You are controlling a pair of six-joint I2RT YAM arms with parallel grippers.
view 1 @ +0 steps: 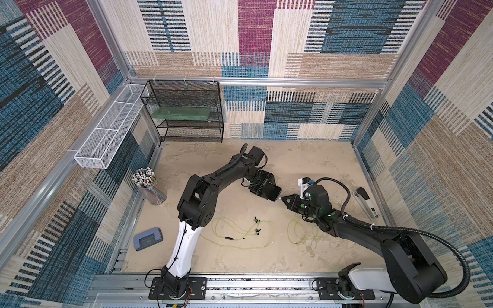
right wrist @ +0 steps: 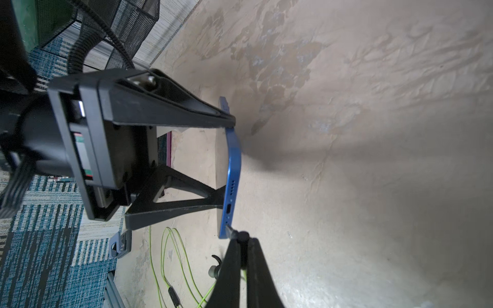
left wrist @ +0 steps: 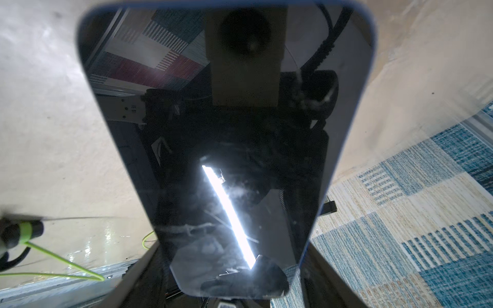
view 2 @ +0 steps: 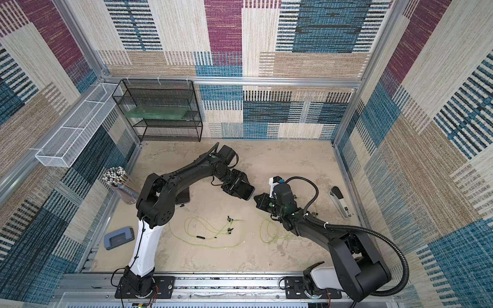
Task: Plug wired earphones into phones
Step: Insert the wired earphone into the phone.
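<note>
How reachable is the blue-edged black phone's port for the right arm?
Probably yes: the right pincer, shut on the black plug, sits at the phone's bottom edge, just beside the port, nothing between.

Even light; white glare streak on phone (left wrist: 226, 138), blurry edges.

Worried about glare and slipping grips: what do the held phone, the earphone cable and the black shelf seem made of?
The phone: glossy glass front, mirroring its surroundings sharply; its blue rim looks like satin metal, possibly plastic. The earphone cable: thin yellow-green rubbery plastic sheath, judging by its limp loops. The shelf: black-coated metal mesh, a see-through grid.
</note>
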